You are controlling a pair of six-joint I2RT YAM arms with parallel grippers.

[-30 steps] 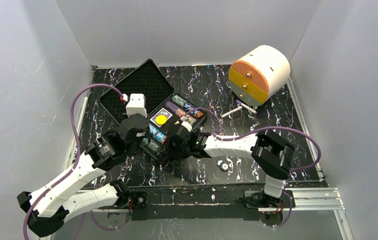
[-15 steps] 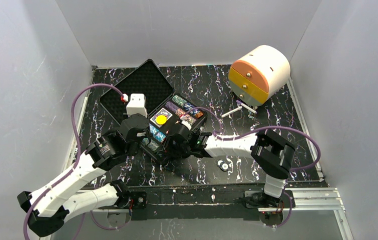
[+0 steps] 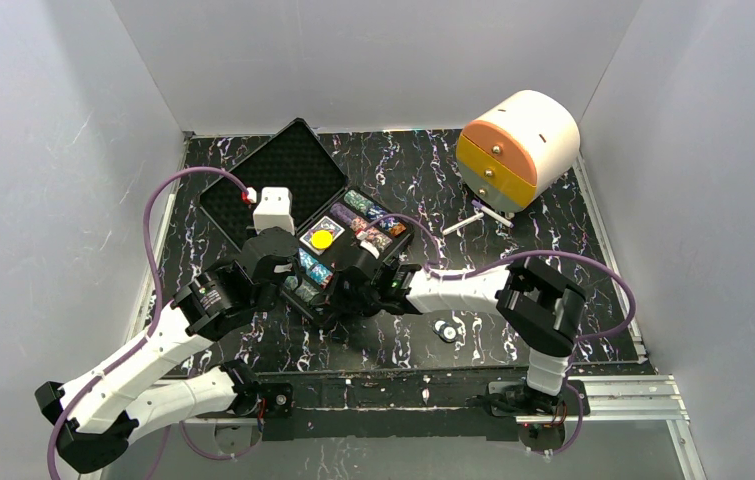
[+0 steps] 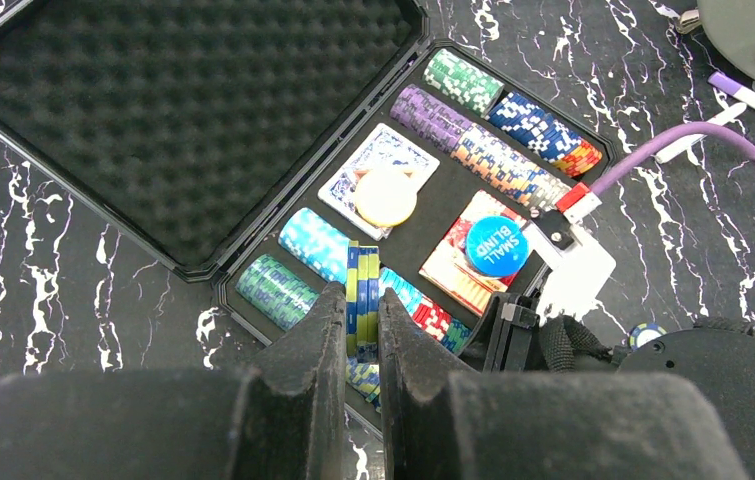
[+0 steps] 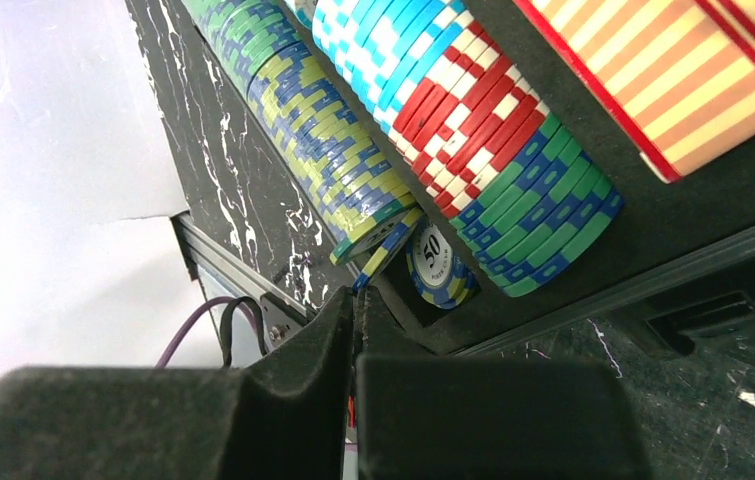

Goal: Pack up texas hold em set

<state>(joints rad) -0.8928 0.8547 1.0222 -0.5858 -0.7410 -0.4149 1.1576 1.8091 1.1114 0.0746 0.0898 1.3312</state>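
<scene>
At the near edge of the table (image 3: 553, 230), a small round button (image 3: 444, 328) lies on its own, just in front of the right forearm. It is well apart from the case (image 4: 431, 215), which stands open left of centre with both arms over its near corner.

The right gripper (image 5: 354, 304) is at the near end of the tray, its fingers pressed together. A tilted chip (image 5: 381, 252) meets the fingertips there. It is only touched, not nipped. Beside it a chip marked 50 (image 5: 438, 263) lies face out at the end of a row of yellow-green and blue chips. A light blue, red and green row runs alongside.

The left gripper (image 4: 361, 300) hangs above the same corner, pinching a few yellow-green and blue chips (image 4: 362, 268) on edge between its fingers.

Further in, the tray holds a light blue row (image 4: 313, 245) and a green one (image 4: 273, 290). There is also a red-striped card deck (image 4: 453, 275) with a blue button reading SMALL BLIND (image 4: 498, 245) on top. A blue-backed deck (image 4: 378, 165) carries a cream button (image 4: 386, 197). Behind these lie purple (image 4: 433, 115), green (image 4: 463, 80), dark blue (image 4: 543, 130) and orange-and-blue (image 4: 503, 170) rows.

The foam-lined lid (image 4: 183, 110) lies flat beyond the tray.

At the far right a pen (image 3: 478, 216) rests just in front of a cream and orange drawer box (image 3: 518, 148).
</scene>
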